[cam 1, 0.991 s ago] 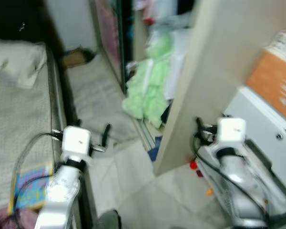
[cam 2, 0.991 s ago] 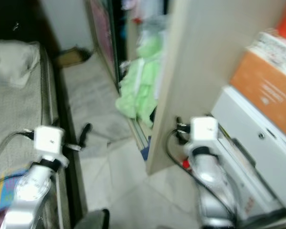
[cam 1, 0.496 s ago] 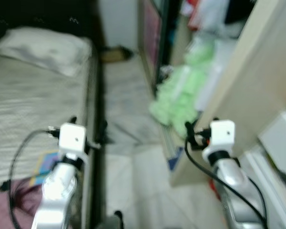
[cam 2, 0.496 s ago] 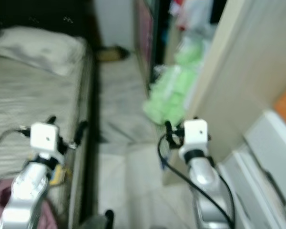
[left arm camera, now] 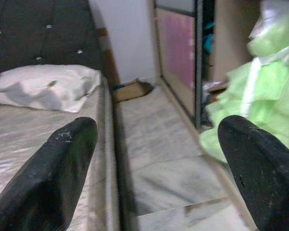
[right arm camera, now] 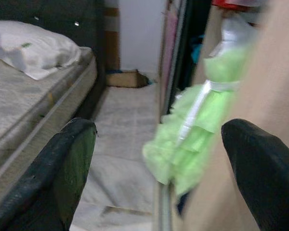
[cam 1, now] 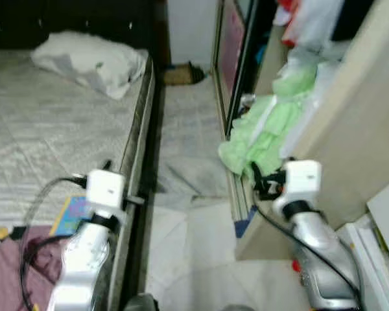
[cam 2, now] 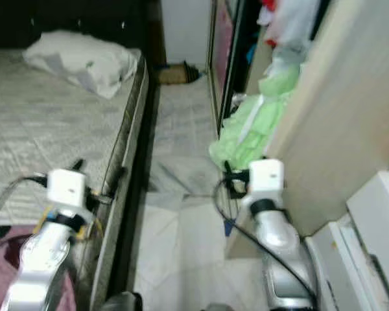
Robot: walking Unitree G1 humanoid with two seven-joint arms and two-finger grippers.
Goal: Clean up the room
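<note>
a bed (cam 1: 45, 123) with a pale quilted cover takes up the robot's left side, its dark headboard (left arm camera: 33, 33) at the far end. on the right stands a tall beige wardrobe panel (cam 1: 350, 129), with an open sliding-door closet (cam 1: 246, 58) beyond it. a strip of light tiled floor (cam 1: 188, 162) runs between bed and closet toward a white wall.

a heap of light green fabric (cam 1: 266, 133) spills out of the closet onto the floor by the door track. a white pillow (cam 1: 91, 61) lies at the head of the bed. a maroon cloth (cam 1: 13, 265) sits on the near corner of the bed, with a colourful book (cam 1: 71, 215) just beside it. a brown cardboard piece (cam 1: 180, 74) lies on the floor at the far wall.

the left gripper (left arm camera: 154, 159) is held over the bed's edge, its 2 black fingers (left arm camera: 53, 173) spread wide with nothing between them. the right gripper (right arm camera: 159, 168) is held near the wardrobe panel, facing the green fabric, its fingers (right arm camera: 262, 168) also wide apart and holding nothing.
</note>
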